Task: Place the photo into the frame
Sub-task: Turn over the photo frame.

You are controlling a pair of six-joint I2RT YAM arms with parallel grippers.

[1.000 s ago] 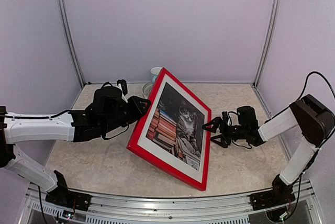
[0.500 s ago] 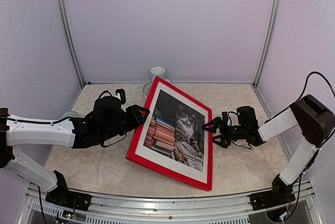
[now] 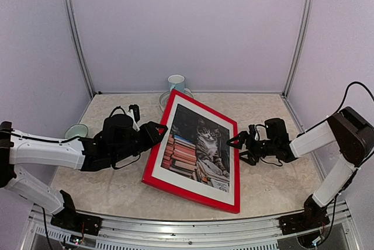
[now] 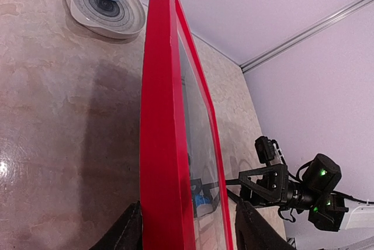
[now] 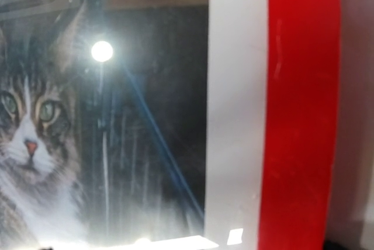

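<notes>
The red frame (image 3: pixel 193 196) rests on the table with its left edge raised well up, front face up. The photo (image 3: pixel 201 145) of the tabby cat and books sits inside it, behind a white mat (image 5: pixel 234 115). My left gripper (image 3: pixel 159 130) is open and straddles the frame's raised left edge (image 4: pixel 160 115). One of its fingers (image 4: pixel 125 232) is close to the outer side; the other stands off the front face. My right gripper (image 3: pixel 236 148) is open around the frame's right edge, not touching it. The right wrist view is filled by the photo (image 5: pixel 87 115) and the frame (image 5: pixel 301 115).
A pale blue mug (image 3: pixel 175 82) and a saucer (image 3: pixel 165 99) stand behind the frame's far corner, also seen as the saucer (image 4: pixel 105 7) in the left wrist view. A teal bowl (image 3: pixel 76 130) sits at the left, beside my left arm. Grey walls enclose the table.
The frame has tipped down from a steep lean to a less steep one. My left gripper has opened and lowered with it. The right arm has stayed still.
</notes>
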